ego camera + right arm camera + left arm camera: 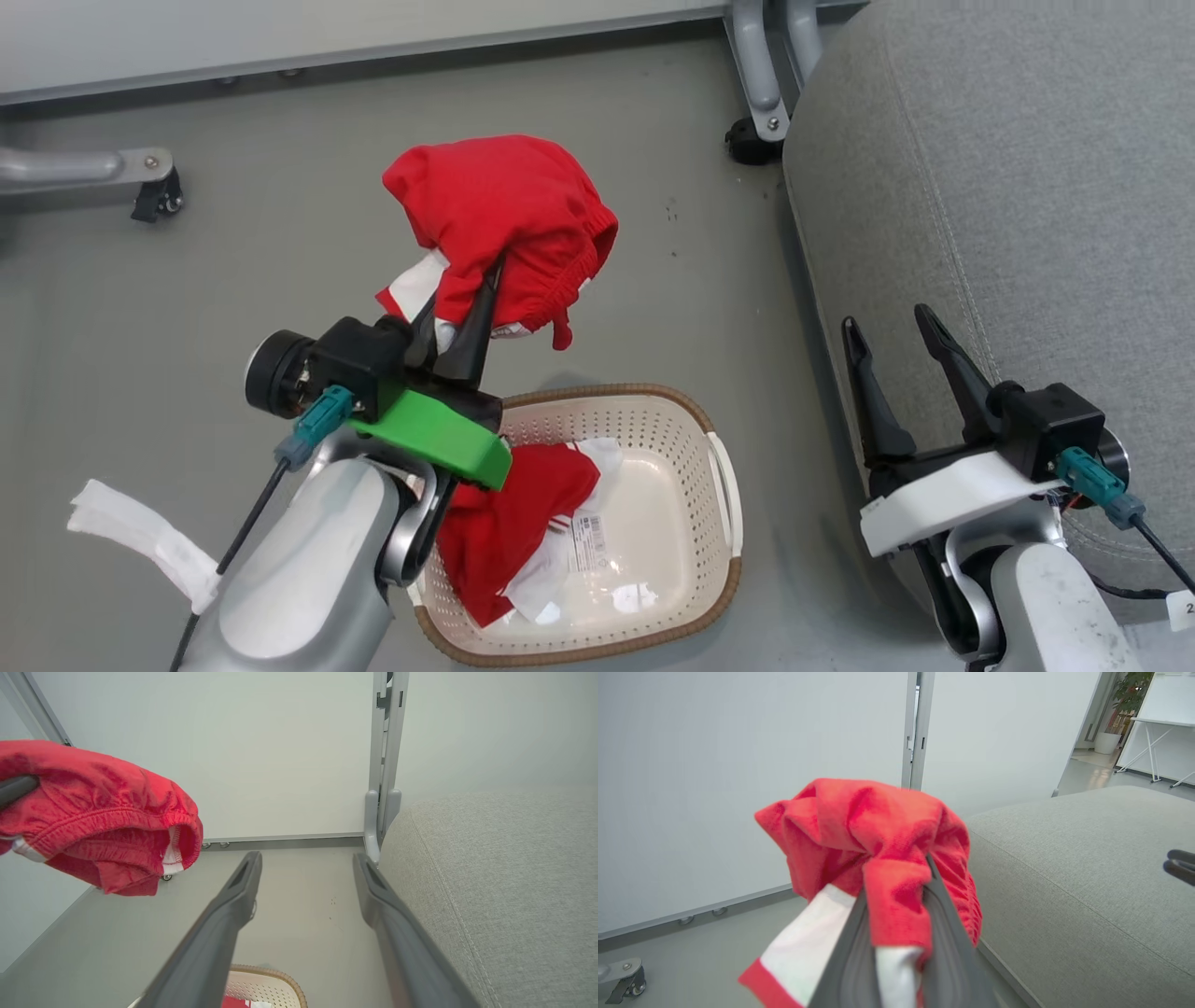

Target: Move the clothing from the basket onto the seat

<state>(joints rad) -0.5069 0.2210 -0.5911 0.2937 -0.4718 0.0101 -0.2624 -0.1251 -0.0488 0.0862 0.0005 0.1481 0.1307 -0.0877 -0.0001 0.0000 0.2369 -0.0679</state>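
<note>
Fingers [474,329] of the left gripper [493,280] are clamped shut on a bunched pair of red shorts [509,210], held in the air above and just beyond the basket's far rim. An elastic waistband and a white panel show on the dangling cloth. The basket [653,420], cream with a brown woven rim, sits on the grey floor [280,233]. Inside it, against its left wall, lies a crumpled red top [509,523] with white trim, beside a paper label [588,543] on the basket's bottom. Right of the basket stands the large grey seat [1008,187]. Also right of the basket, beside the seat's edge, the right gripper [887,317] hovers with its fingers spread open and empty.
</note>
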